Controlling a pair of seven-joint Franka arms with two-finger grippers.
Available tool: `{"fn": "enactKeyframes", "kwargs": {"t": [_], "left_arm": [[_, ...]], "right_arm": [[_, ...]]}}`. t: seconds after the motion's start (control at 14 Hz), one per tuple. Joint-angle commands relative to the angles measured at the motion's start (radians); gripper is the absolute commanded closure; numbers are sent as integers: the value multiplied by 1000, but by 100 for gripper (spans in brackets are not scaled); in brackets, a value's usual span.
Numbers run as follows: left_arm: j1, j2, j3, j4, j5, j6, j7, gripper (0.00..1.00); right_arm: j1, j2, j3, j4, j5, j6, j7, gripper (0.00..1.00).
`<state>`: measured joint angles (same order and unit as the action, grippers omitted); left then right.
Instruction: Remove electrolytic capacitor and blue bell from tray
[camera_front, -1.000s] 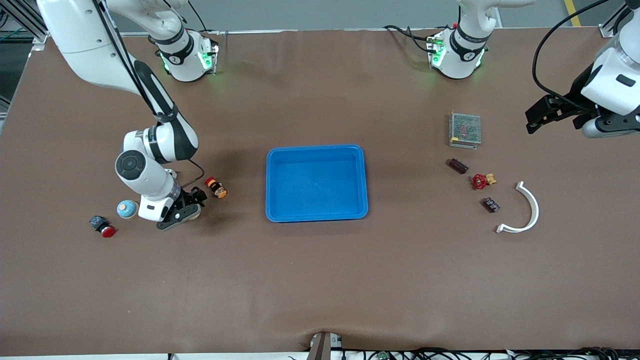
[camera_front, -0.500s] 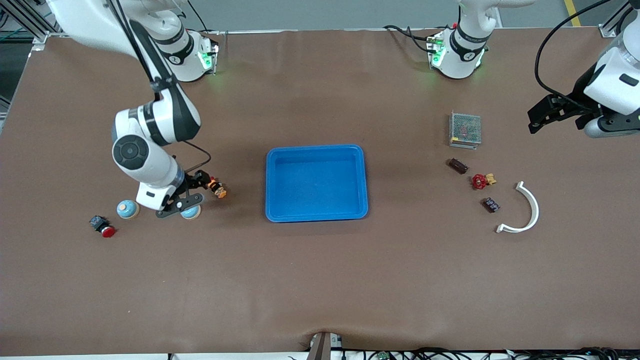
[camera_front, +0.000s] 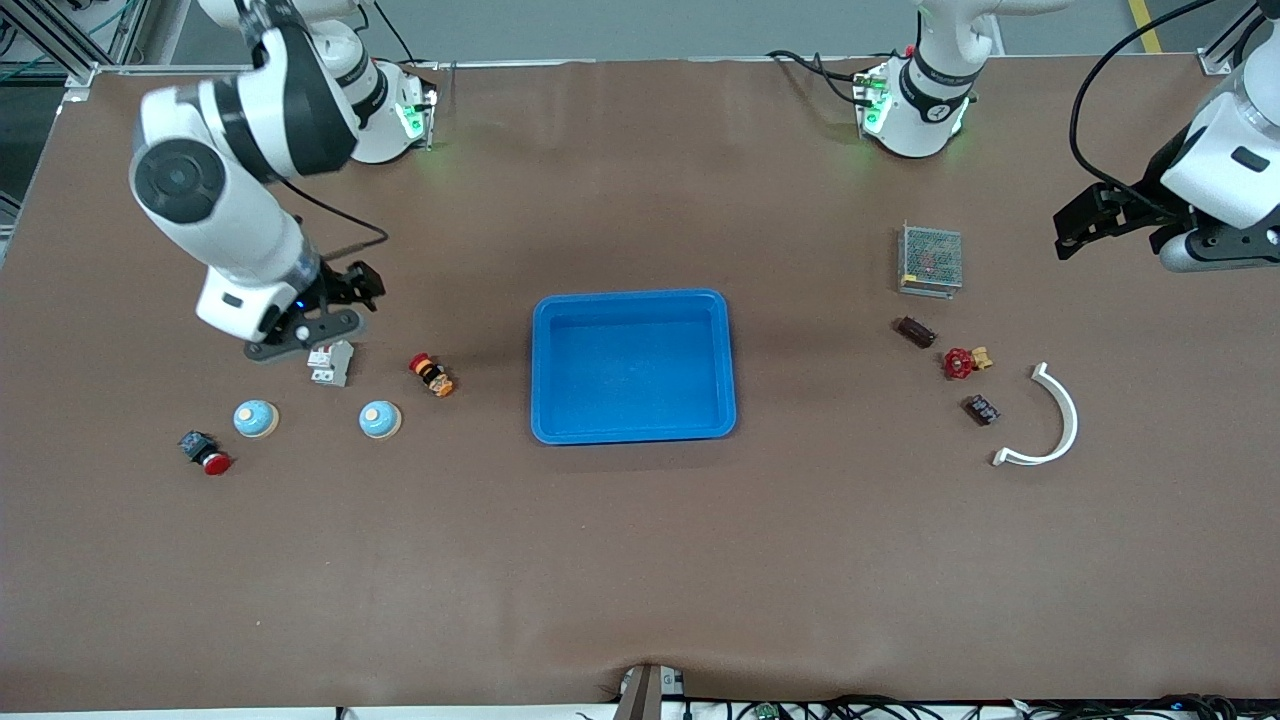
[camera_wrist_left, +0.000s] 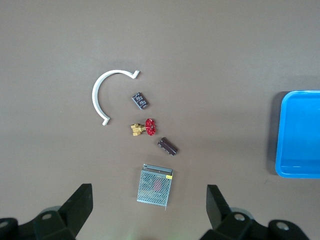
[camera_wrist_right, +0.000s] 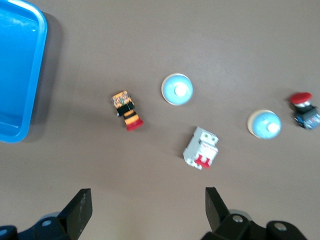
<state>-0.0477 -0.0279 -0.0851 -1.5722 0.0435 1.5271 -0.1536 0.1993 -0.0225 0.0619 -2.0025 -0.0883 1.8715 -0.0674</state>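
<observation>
Two light-blue bells (camera_front: 380, 419) (camera_front: 254, 418) sit on the table toward the right arm's end; the right wrist view shows both bells (camera_wrist_right: 177, 90) (camera_wrist_right: 264, 124). My right gripper (camera_front: 345, 295) (camera_wrist_right: 147, 210) hangs open and empty over the white breaker (camera_front: 331, 362), well above the bells. The capacitor (camera_front: 915, 331) (camera_wrist_left: 167, 146), a dark brown cylinder, lies toward the left arm's end. My left gripper (camera_front: 1075, 228) (camera_wrist_left: 150, 210) is up in the air, open and empty, beside the mesh box (camera_front: 930, 259) (camera_wrist_left: 155, 186).
A blue tray (camera_front: 632, 297) stands mid-table. Near the bells lie an orange-black button (camera_front: 432, 375) and a red-capped button (camera_front: 206, 452). Near the capacitor lie a red valve (camera_front: 962, 362), a dark block (camera_front: 981, 409) and a white curved clip (camera_front: 1058, 420).
My right gripper has risen from the bell nearer the tray and drawn back toward its base, uncovering that bell and the breaker. The left arm has barely moved.
</observation>
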Motion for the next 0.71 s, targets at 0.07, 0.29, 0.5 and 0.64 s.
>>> {"fn": "enactKeyframes", "kwargs": {"t": [0.07,0.29,0.5,0.64], "left_arm": [[0,-9,8,4,3,-18,37,0],[22,-17,7,-2,3,-18,78,0],[22,-17,5,-2,1,-18,74,0],[22,-18,2,-2,1,-18,62,0]], "right_arm": [[-52,-123,-1,-29,-2,-61,12,0],[-103,-129,-2,33,-4,-98,12,0],[-167,-111,-2,151,-4,-121,9,0],[-193,-79,-2,230,-2,-152,8,0]]}}
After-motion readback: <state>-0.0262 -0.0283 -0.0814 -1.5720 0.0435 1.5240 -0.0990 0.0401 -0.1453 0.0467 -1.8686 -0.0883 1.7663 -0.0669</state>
